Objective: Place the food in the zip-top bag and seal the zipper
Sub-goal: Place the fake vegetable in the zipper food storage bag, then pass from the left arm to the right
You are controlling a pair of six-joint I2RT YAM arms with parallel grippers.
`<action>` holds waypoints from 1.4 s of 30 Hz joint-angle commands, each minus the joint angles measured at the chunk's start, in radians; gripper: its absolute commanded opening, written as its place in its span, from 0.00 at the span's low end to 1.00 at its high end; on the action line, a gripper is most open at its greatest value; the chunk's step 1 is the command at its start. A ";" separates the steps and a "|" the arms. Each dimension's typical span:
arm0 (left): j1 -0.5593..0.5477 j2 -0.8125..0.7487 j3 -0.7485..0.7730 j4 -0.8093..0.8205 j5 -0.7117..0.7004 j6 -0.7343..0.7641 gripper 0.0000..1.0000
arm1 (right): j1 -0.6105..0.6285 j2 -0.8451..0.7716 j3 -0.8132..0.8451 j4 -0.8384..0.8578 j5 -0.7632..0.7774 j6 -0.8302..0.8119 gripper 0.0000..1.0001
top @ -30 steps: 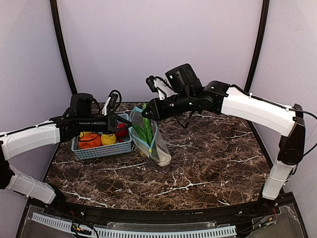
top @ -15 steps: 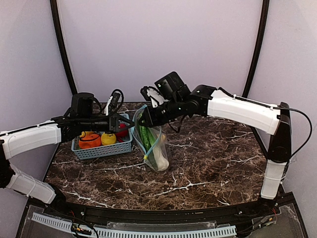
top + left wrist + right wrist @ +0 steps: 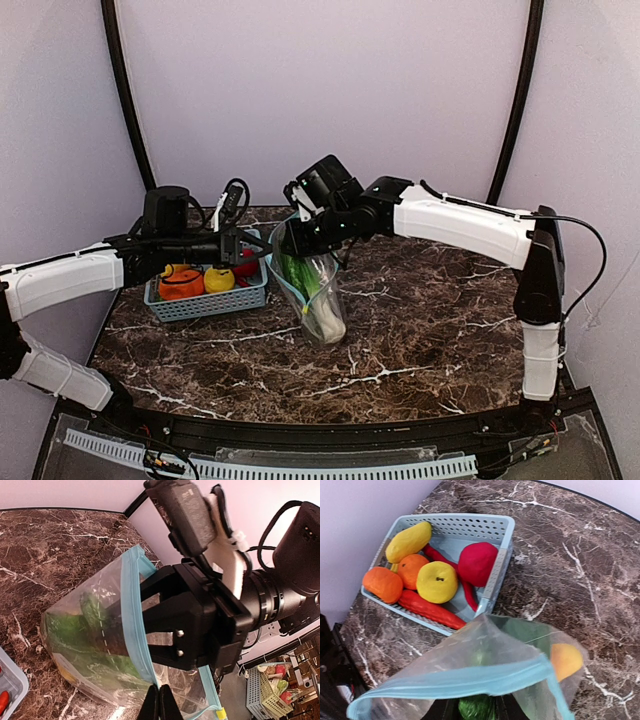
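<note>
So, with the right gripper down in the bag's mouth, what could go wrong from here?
The right gripper fills much of the mouth of the zip-top bag; withdrawing could catch the zipper and pull the rim from the thin pinch of the left gripper. The bag stands tilted on the table, so once loose it could tip and spill the cabbage.

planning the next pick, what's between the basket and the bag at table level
A narrow bare strip of table, shown in the top view; above it the left gripper pinches the blue rim of the bag.
</note>
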 commanded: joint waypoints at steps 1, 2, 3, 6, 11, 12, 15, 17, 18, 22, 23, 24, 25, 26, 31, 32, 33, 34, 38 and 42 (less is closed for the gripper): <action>0.002 -0.012 0.009 0.109 -0.008 -0.014 0.01 | -0.009 0.044 0.025 -0.121 0.084 -0.019 0.30; 0.002 -0.011 0.007 0.110 -0.008 -0.014 0.01 | -0.008 0.043 0.029 -0.126 0.087 -0.023 0.34; 0.002 -0.008 0.006 0.108 -0.010 -0.016 0.01 | -0.008 0.040 0.031 -0.129 0.085 -0.027 0.38; 0.003 -0.004 0.006 0.090 -0.032 -0.016 0.01 | -0.008 0.014 0.028 -0.127 0.064 -0.041 0.48; 0.002 -0.003 -0.004 0.078 -0.054 -0.022 0.01 | -0.008 -0.067 -0.009 -0.094 -0.001 -0.054 0.60; 0.002 -0.002 -0.005 0.077 -0.058 -0.025 0.01 | -0.008 -0.088 -0.024 -0.080 -0.026 -0.054 0.62; 0.002 0.001 -0.008 0.072 -0.061 -0.030 0.01 | -0.008 -0.154 -0.069 -0.043 -0.093 -0.057 0.68; 0.002 0.003 -0.008 0.065 -0.063 -0.030 0.01 | -0.008 -0.197 -0.098 -0.026 -0.116 -0.057 0.72; 0.002 0.001 -0.008 0.059 -0.065 -0.030 0.01 | -0.008 -0.217 -0.113 -0.019 -0.123 -0.056 0.73; 0.002 -0.001 -0.009 0.046 -0.068 -0.024 0.01 | -0.008 -0.293 -0.166 0.003 -0.124 -0.050 0.75; 0.002 -0.002 -0.010 0.043 -0.071 -0.024 0.01 | -0.008 -0.306 -0.181 0.007 -0.108 -0.048 0.75; 0.002 -0.004 -0.010 0.039 -0.073 -0.022 0.01 | -0.010 -0.317 -0.194 0.008 -0.082 -0.046 0.75; 0.002 -0.005 -0.011 0.038 -0.076 -0.022 0.01 | -0.011 -0.326 -0.209 0.008 -0.052 -0.042 0.74; 0.002 -0.007 -0.012 0.035 -0.078 -0.022 0.01 | -0.013 -0.333 -0.223 0.007 -0.023 -0.036 0.73; 0.002 -0.008 -0.014 0.025 -0.081 -0.023 0.01 | -0.023 -0.340 -0.280 -0.005 0.082 -0.026 0.61; 0.002 -0.008 -0.014 0.024 -0.080 -0.023 0.01 | -0.026 -0.336 -0.286 -0.006 0.087 -0.025 0.59; 0.002 -0.007 -0.015 0.022 -0.080 -0.023 0.01 | -0.030 -0.330 -0.292 -0.004 0.084 -0.022 0.58; 0.002 -0.007 -0.016 0.021 -0.080 -0.023 0.01 | -0.032 -0.323 -0.294 -0.003 0.076 -0.021 0.57; 0.002 -0.007 -0.018 0.019 -0.081 -0.022 0.01 | -0.034 -0.291 -0.291 -0.001 0.058 -0.021 0.51; 0.002 -0.008 -0.016 0.010 -0.084 -0.014 0.01 | -0.034 -0.277 -0.283 0.006 0.042 -0.023 0.29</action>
